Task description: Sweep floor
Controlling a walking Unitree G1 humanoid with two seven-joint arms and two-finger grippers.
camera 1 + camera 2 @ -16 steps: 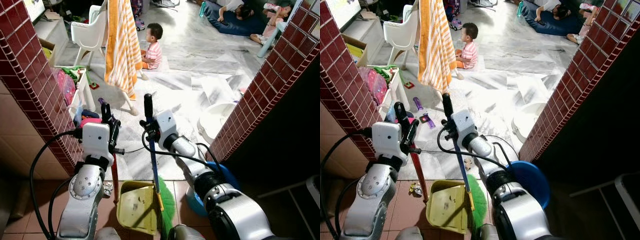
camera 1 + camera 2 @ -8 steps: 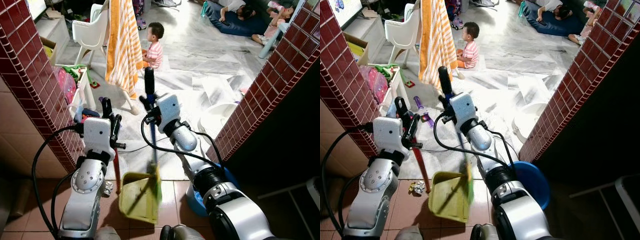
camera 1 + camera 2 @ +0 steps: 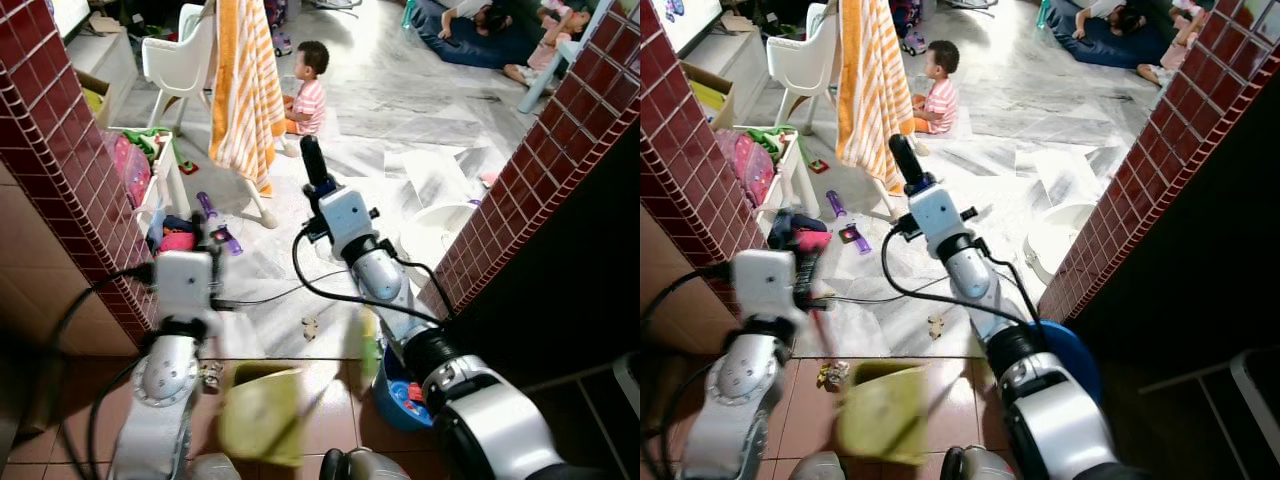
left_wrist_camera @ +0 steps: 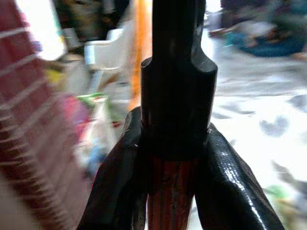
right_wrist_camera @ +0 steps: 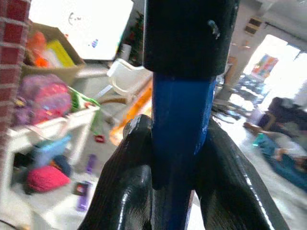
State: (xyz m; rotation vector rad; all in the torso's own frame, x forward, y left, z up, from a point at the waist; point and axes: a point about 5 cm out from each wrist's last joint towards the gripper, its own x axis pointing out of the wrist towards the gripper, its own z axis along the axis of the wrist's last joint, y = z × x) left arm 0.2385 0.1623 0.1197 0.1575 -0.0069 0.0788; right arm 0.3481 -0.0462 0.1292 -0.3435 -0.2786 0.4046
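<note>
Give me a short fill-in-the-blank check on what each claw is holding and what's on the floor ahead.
1. The right claw is shut on a broom handle whose colour is ____.
2. The left claw is shut on the ____-coloured handle of the yellow dustpan.
3. A small child sits on the marble floor beside an orange-and-white striped ____.
4. The pillars on both sides are faced with dark red ____.

Missing words: blue; red; towel; tiles
</note>
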